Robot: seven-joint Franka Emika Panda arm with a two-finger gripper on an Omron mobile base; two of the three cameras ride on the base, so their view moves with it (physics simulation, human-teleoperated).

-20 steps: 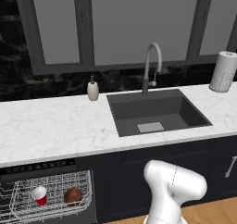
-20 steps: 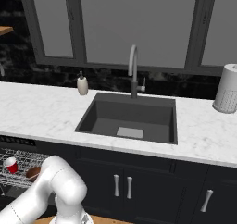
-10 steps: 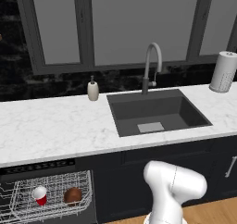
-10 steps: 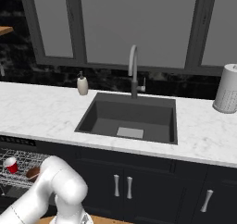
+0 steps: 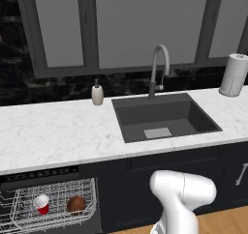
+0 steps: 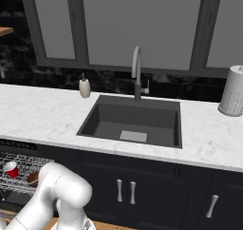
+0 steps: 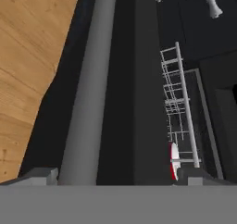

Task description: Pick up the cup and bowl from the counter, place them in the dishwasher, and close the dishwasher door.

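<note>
The red cup (image 5: pixel 41 204) and the reddish-brown bowl (image 5: pixel 76 204) sit side by side in the white wire rack of the dishwasher (image 5: pixel 38 172), under the counter (image 5: pixel 48 136). From the right base view the cup (image 6: pixel 11 169) is clear of my arm, while the bowl (image 6: pixel 33 177) is partly hidden behind it. In the hand view my gripper (image 7: pixel 119 179) is open, its tips spread wide. Between them runs the dishwasher door (image 7: pixel 127 102) with its long pale bar handle (image 7: pixel 88 93), close to the left tip. The rack (image 7: pixel 178 93) and the cup (image 7: pixel 173 160) lie beyond.
A dark sink (image 5: pixel 164 114) with a faucet (image 5: pixel 160 68) is cut into the counter. A beige soap bottle (image 5: pixel 97 94) stands to its left and a paper towel roll (image 5: pixel 233 75) at the far right. Wood floor (image 7: pixel 32 56) lies beside the door.
</note>
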